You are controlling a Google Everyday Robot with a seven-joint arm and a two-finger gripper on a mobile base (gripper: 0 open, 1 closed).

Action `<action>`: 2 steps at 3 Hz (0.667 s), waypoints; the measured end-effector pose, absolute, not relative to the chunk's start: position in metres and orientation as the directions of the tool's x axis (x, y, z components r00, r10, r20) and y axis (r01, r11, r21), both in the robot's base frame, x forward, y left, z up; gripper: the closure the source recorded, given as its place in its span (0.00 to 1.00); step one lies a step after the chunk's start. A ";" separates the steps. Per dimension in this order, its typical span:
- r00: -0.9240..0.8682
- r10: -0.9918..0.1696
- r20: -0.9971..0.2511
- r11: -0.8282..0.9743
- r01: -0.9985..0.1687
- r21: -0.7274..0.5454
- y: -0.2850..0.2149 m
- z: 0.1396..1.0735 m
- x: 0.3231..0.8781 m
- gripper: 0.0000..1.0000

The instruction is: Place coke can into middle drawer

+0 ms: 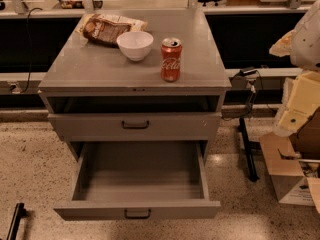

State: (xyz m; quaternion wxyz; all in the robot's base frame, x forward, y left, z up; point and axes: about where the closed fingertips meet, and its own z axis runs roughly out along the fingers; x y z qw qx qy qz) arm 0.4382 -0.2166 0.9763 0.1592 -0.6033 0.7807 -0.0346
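So, my gripper (299,101) hangs at the right edge of the view, beside the cabinet and well apart from everything on it. It is spread wide open, and I can make out nothing in its hold. The coke can (171,59) stands upright on the cabinet top (80,69), toward the front right. It is just beside the white bowl (135,45) but not touching it, and a brown snack bag (107,28) lies further back on the left. That spot near the front edge suits me, I judge, because I can come at the can from the right without reaching over the bowl. Below, the middle drawer (137,176) is pulled well out with its floor bare and facing up, so nothing needs opening first. The drawer front above it (135,126) is shut, and over that is a dark open slot. The can sits almost directly above the open drawer. As I read it, the job is to grasp the can around its body, carry it forward past the cabinet's edge and lower it upright. The grasp has not begun.
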 end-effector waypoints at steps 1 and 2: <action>-0.217 -0.953 -0.211 0.267 -0.931 -0.249 -0.216 0.977 0.439 0.00; -0.219 -0.937 -0.270 0.296 -0.911 -0.287 -0.209 0.984 0.484 0.00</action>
